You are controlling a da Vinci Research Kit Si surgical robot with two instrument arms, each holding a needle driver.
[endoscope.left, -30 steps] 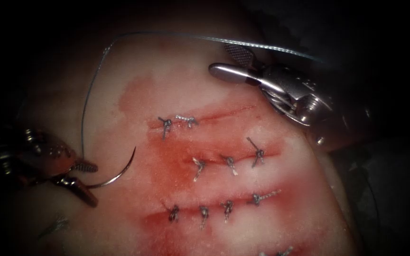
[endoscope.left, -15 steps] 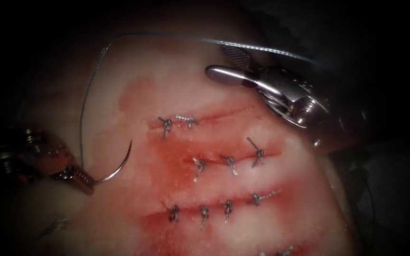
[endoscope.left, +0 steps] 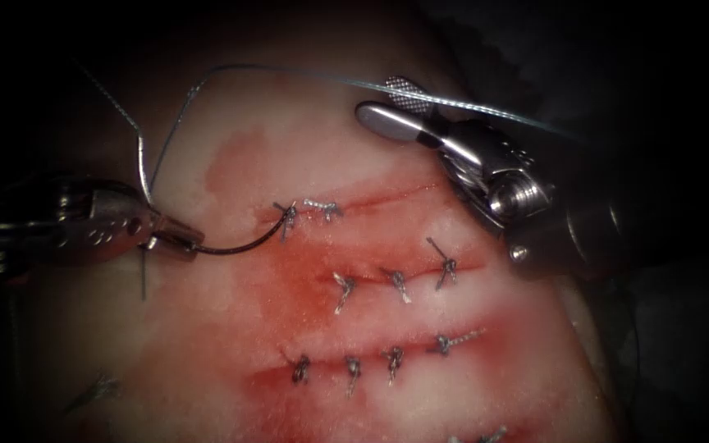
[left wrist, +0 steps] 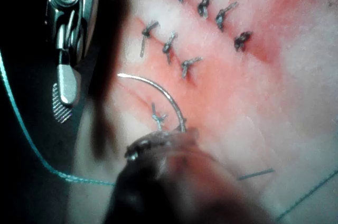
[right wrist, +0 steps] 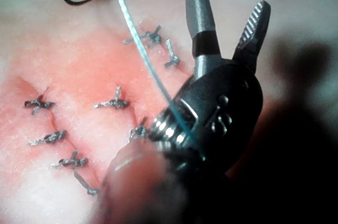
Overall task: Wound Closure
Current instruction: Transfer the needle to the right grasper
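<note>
My left tool (endoscope.left: 189, 244) comes in from the left, its jaws shut on the curved needle (endoscope.left: 240, 244) near its middle. The needle arcs rightward above the tissue (endoscope.left: 231, 369), with its tip bare beside the knot (endoscope.left: 287, 216) at the top cut's left end. In the left wrist view the needle (left wrist: 158, 89) rises free from the jaws (left wrist: 158, 139). The thread (endoscope.left: 289, 71) climbs from the left tool and sweeps across to the right, over my right tool (endoscope.left: 391, 104). The right tool's jaws (right wrist: 232, 7) stand open and hold nothing.
Three cuts cross the tissue: the top cut (endoscope.left: 379, 197), the middle one (endoscope.left: 404, 271) and the lower one (endoscope.left: 371, 357), each with several knotted stitches. Red fluid (endoscope.left: 297, 279) stains the tissue around them. A loose thread end (endoscope.left: 100, 387) lies lower left.
The left jaws closed on the needle, then carried it up and to the right, turning its tip toward the top cut's left end. The right tool shifted slightly and its jaws narrowed a little.
</note>
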